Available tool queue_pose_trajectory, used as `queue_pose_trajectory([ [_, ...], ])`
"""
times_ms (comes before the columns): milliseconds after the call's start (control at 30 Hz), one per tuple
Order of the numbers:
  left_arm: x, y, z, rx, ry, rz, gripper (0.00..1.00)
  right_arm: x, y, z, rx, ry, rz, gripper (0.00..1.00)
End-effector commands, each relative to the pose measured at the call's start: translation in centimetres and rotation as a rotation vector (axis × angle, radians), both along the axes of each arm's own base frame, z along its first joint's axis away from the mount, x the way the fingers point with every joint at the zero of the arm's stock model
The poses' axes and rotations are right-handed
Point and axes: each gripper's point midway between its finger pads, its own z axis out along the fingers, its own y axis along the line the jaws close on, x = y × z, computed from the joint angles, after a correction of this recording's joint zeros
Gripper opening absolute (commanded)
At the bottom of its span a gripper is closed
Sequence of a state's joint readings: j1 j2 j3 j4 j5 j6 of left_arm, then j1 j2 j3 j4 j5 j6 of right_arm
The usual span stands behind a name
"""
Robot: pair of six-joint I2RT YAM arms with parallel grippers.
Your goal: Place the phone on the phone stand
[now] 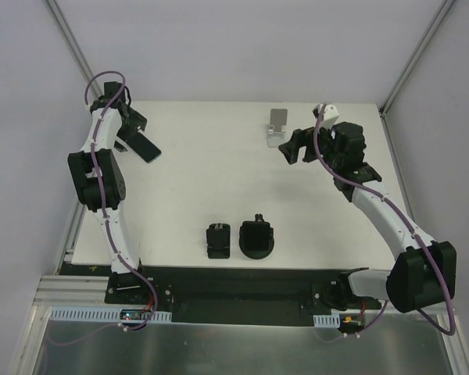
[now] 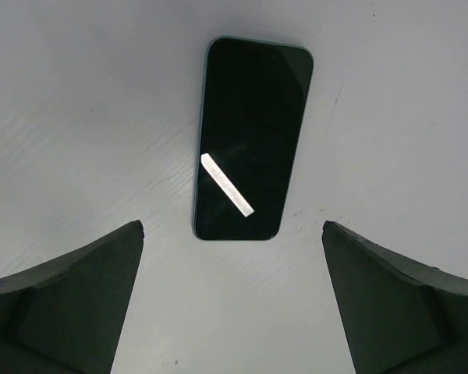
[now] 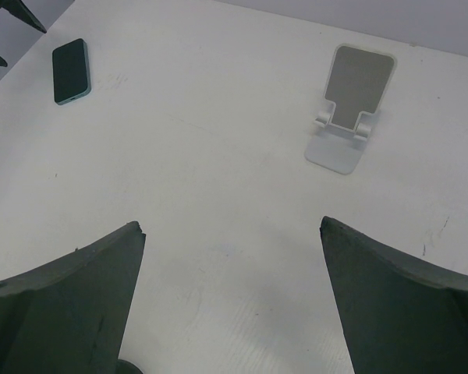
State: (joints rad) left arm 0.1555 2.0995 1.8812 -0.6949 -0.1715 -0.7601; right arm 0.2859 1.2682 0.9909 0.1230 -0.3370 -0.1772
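The phone (image 2: 252,140) is dark with a teal rim and lies flat, screen up, at the far left of the white table (image 1: 195,180). My left gripper (image 2: 232,224) hovers open over the phone's near end, one finger to each side, touching nothing. From above, the phone (image 1: 144,148) pokes out just beyond the left gripper (image 1: 131,127). The silver phone stand (image 3: 347,109) stands empty at the back right, its backplate upright. My right gripper (image 3: 232,224) is open above bare table, short of the phone stand (image 1: 277,127). The phone (image 3: 70,60) lies far to its left.
Two black fixtures, a blocky one (image 1: 218,240) and a round-based one (image 1: 257,238), sit near the table's front edge. White walls close in the back and sides.
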Motion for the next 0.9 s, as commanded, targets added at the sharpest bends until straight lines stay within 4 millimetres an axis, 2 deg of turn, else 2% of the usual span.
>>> queue_pose_trajectory([
  [0, 0.8, 0.1, -1.7, -0.091, 0.071, 0.057, 0.99, 1.1, 0.4, 1.6, 0.001, -0.055, 0.003, 0.97],
  [67, 0.9, 0.2, -3.2, -0.09, 0.103, 0.071, 0.99, 1.3, 0.4, 1.4, -0.002, -0.05, 0.004, 0.97],
  [367, 0.8, 1.1, -6.2, -0.052, 0.21, 0.095, 0.99, 2.1, 0.6, 0.5, -0.016, -0.028, 0.004, 0.97],
  [633, 1.0, 0.4, -7.6, -0.096, 0.236, 0.14, 0.99, 2.3, 1.0, 0.1, -0.008, -0.015, 0.019, 0.98],
  [867, 1.4, -0.5, -7.8, -0.155, 0.223, 0.207, 0.99, 2.4, 0.9, -0.1, -0.014, -0.016, 0.014, 0.98],
])
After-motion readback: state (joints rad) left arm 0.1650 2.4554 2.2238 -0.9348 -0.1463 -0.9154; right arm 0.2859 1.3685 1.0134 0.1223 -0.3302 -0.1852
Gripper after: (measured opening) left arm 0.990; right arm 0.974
